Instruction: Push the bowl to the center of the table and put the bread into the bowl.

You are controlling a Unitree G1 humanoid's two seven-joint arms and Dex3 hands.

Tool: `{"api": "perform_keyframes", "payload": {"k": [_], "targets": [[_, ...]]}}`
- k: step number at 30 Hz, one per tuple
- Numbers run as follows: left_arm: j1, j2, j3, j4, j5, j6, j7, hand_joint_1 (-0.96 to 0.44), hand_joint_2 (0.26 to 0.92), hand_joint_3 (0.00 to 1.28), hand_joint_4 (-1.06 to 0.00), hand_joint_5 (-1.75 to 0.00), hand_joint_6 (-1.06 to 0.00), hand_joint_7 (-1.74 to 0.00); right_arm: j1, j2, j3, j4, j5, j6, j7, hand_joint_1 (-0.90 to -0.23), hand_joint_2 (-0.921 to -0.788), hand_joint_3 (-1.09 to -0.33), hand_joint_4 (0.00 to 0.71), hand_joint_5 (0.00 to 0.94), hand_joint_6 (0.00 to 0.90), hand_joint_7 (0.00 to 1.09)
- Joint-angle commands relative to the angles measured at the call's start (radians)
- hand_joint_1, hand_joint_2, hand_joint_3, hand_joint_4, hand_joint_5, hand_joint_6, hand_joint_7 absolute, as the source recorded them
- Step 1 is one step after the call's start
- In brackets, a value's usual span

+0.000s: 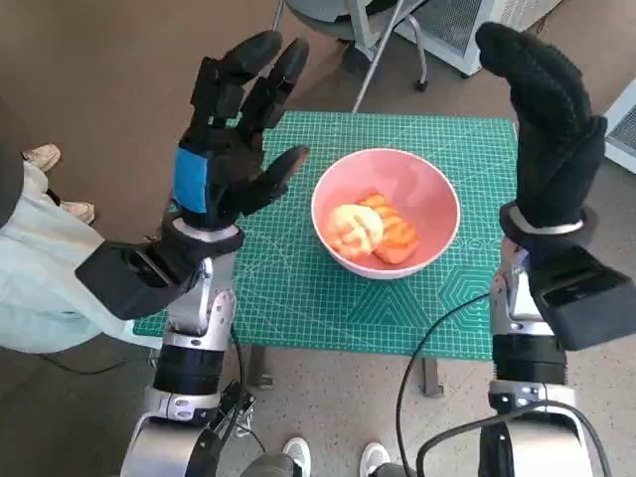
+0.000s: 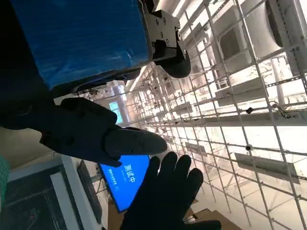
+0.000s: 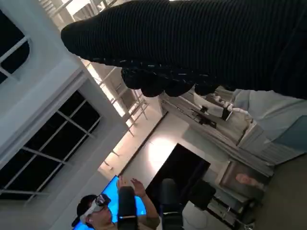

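Two hands raised (left [image 1: 231,149], right [image 1: 547,129]), one bowl [image 1: 386,211], two pieces of bread [image 1: 373,229] inside

Even, soft light falls on the mat [image 1: 328,288] in the head view, and the bowl [image 1: 386,211] throws only a faint shadow. Straight edges bend toward the corners (a wide lens). Both wrist views point upward into bright ceiling light, which washes out the grid [image 2: 249,110] and leaves the left hand [image 2: 91,129] and the glove [image 3: 192,43] as dark, slightly blurred shapes.
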State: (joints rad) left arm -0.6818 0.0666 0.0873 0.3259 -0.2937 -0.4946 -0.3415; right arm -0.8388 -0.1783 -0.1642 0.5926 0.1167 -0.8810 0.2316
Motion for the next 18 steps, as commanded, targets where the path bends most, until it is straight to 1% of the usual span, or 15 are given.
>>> {"api": "perform_keyframes", "payload": {"k": [1,14,18], "targets": [[0.012,-0.005,0.004,-0.002,0.016,-0.013,0.005,-0.43,0.921,0.27,-0.34,0.0,-0.06,-0.78,0.01,-0.004,0.012,-0.006,0.009,0.023,0.009,-0.555,-0.921,-0.737,0.35,0.001,0.054,0.71],[0.014,-0.01,0.007,-0.001,0.017,-0.013,0.003,-0.43,0.921,0.27,-0.32,0.0,-0.05,-0.78,0.017,-0.009,0.021,-0.018,0.008,0.042,0.007,-0.552,-0.921,-0.737,0.347,0.001,0.062,0.7],[0.018,-0.018,0.005,-0.016,-0.004,0.007,-0.005,-0.42,0.921,0.27,-0.32,0.0,-0.05,-0.78,0.025,-0.013,0.024,-0.029,0.004,0.051,0.007,-0.545,-0.921,-0.74,0.349,0.001,0.067,0.71]]}}
